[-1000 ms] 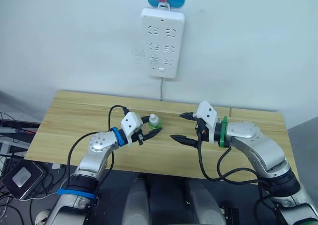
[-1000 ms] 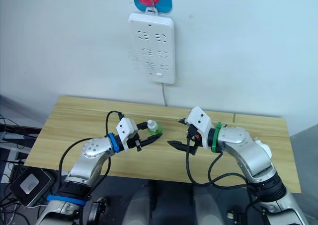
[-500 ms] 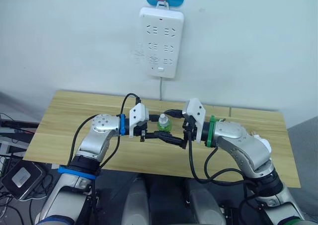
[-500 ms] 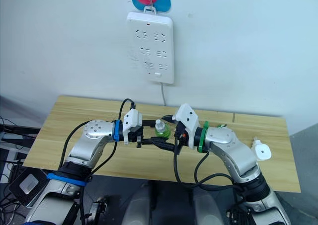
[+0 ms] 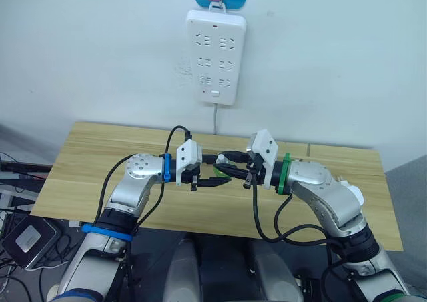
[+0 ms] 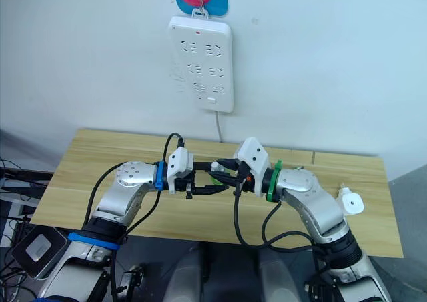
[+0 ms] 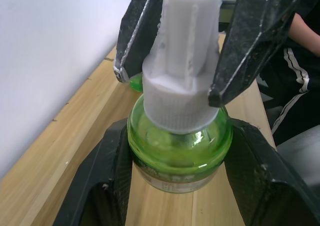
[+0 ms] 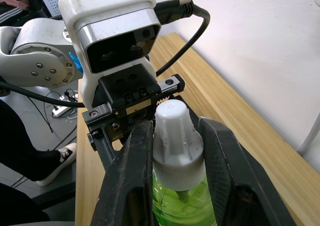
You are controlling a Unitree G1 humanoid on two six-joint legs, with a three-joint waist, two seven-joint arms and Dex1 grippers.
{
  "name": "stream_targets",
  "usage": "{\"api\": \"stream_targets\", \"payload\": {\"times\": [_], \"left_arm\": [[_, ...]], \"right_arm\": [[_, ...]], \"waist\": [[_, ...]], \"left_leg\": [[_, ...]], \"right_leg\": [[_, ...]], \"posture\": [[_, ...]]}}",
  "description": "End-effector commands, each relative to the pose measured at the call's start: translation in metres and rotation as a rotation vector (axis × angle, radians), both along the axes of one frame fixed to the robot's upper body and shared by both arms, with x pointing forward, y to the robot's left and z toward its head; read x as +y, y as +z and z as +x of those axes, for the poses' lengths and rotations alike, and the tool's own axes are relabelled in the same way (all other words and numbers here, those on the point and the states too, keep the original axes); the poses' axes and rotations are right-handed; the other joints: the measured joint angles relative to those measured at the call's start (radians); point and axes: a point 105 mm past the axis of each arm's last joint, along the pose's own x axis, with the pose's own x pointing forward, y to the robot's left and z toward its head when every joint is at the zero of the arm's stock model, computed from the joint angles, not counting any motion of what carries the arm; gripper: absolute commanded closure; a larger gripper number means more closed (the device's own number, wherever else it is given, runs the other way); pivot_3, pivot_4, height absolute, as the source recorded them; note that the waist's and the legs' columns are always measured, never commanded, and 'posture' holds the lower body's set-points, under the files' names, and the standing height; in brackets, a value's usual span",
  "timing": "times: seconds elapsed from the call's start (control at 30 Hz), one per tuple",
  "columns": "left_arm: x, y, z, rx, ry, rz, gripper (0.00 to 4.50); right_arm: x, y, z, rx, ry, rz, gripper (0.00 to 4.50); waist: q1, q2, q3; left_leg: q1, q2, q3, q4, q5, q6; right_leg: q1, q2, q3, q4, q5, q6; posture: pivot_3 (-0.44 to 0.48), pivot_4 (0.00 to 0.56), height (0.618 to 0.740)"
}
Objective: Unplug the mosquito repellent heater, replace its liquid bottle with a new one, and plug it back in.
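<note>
A liquid bottle (image 7: 179,151) with a round green body and a white ribbed cap (image 8: 177,138) hangs just above the table, between my two arms. My left gripper (image 7: 177,136) is shut on its green body, one finger (image 7: 97,186) on each side. My right gripper (image 8: 176,128) meets it from the other side and is shut on the cap, its fingers (image 7: 252,36) pressing both flanks. In the head views the two grippers meet at the table's middle (image 6: 217,175). The mosquito repellent heater (image 6: 351,203), small and white, lies near the table's right edge, unplugged.
A white power strip (image 5: 215,55) hangs on the wall above the wooden table (image 5: 87,162), its cord running down behind. A sliver of something green (image 7: 135,84) sits on the table past the bottle. A person (image 7: 300,61) sits beyond the table's end.
My left arm carried the bottle right to the table's middle, and my right arm came left to meet it. The right gripper's fingers have closed on the cap.
</note>
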Motion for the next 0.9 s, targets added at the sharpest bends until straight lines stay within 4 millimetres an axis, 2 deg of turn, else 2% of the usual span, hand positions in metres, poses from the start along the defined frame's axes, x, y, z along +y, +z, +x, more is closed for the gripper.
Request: {"api": "stream_targets", "payload": {"times": [0.03,0.13,0.23,0.33,0.4,0.57,0.73,0.8,0.9], "left_arm": [[-0.005,0.008,-0.016,-0.036,-0.07,-0.017,2.27],[-0.011,0.007,-0.037,-0.034,-0.182,0.014,2.27],[-0.012,0.004,-0.062,-0.009,-0.303,0.059,2.27],[-0.01,-0.001,-0.079,0.01,-0.382,0.1,2.27],[-0.01,-0.003,-0.082,0.013,-0.397,0.111,2.27],[-0.009,-0.004,-0.067,-0.001,-0.34,0.109,2.27],[-0.004,0.001,-0.039,-0.03,-0.224,0.088,2.27],[-0.002,0.006,-0.026,-0.033,-0.163,0.065,2.27],[0.002,0.013,-0.01,-0.027,-0.06,0.018,2.27]], "right_arm": [[0.006,0.016,-0.019,0.011,0.191,0.035,3.51],[0.008,0.025,-0.033,0.032,0.428,0.012,3.51],[0.003,0.017,-0.037,0.023,0.665,-0.086,3.51],[0.001,0.011,-0.028,-0.024,0.772,-0.165,3.51],[0.002,0.014,-0.021,-0.039,0.788,-0.175,3.51],[-0.013,0.019,-0.01,-0.057,0.761,-0.195,1.77],[-0.053,0.01,-0.001,-0.04,0.61,-0.262,0.01],[-0.064,0.007,0.004,-0.04,0.503,-0.263,0.01],[-0.062,0.007,0.002,-0.055,0.344,-0.203,0.01]], "waist": [[0.0,0.0,0.0],[0.001,0.0,0.0],[0.003,0.0,0.0],[0.006,0.0,0.0],[0.009,0.0,0.0],[0.031,0.0,0.0],[0.053,0.0,0.0],[0.053,0.0,0.0],[0.044,0.0,0.0]], "left_leg": [[0.0,0.0,0.0,0.0,0.0,0.0],[0.0,0.0,0.0,0.0,0.0,0.0],[0.001,0.0,-0.001,0.001,0.0,0.0],[0.001,0.0,-0.002,0.0,0.0,0.0],[0.001,0.0,-0.003,0.001,0.0,0.0],[0.001,0.0,-0.004,0.001,0.0,0.0],[0.0,-0.001,-0.005,0.002,0.0,0.0],[0.0,-0.001,-0.006,0.003,0.0,0.0],[0.0,0.0,-0.007,0.003,0.0,0.0]], "right_leg": [[0.0,0.0,0.0,0.0,0.0,0.0],[0.0,0.0,0.0,0.001,0.0,-0.001],[0.001,0.0,-0.001,0.001,0.0,0.0],[0.002,0.0,-0.002,0.001,0.0,0.0],[0.001,0.0,-0.003,0.001,0.0,-0.001],[0.002,0.0,-0.004,0.001,0.002,-0.003],[0.002,-0.001,-0.005,0.001,0.002,-0.003],[0.002,-0.001,-0.006,0.001,0.002,-0.004],[0.002,-0.001,-0.006,0.001,0.002,-0.004]], "posture": [[0.03,0.308,0.74],[0.065,0.31,0.74],[0.102,0.301,0.74],[0.122,0.295,0.74],[0.118,0.293,0.74],[0.09,0.3,0.74],[0.062,0.3,0.74],[0.056,0.301,0.74],[0.042,0.305,0.74]]}}
